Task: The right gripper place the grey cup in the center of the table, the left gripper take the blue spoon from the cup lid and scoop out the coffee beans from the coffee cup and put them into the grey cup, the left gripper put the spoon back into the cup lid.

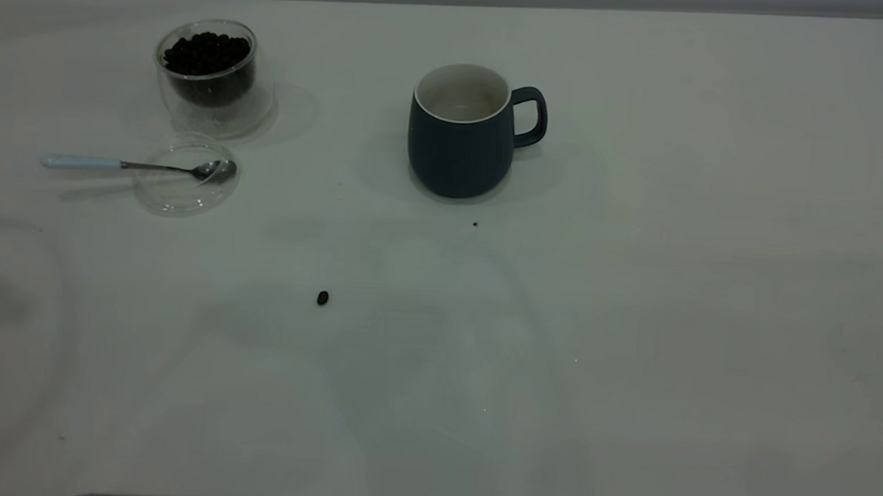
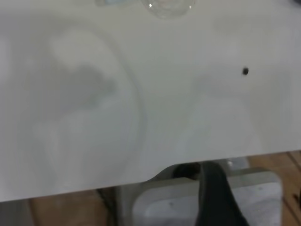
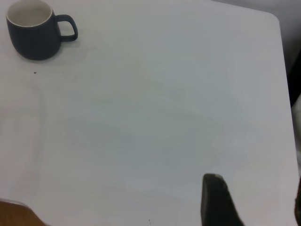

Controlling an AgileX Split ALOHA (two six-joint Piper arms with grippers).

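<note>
Exterior view: my arms out of sight | table (image 1: pixel 634 326) | grey cup (image 1: pixel 463 132) upright near centre, far ahead of right gripper (image 3: pixel 249 207), handle on that arm's side | blue spoon (image 1: pixel 125 164) across cup lid (image 1: pixel 186 182), handle pointing outward, nearer left gripper (image 2: pixel 216 197) | can't tell either claw's opening; both hold nothing.
</note>
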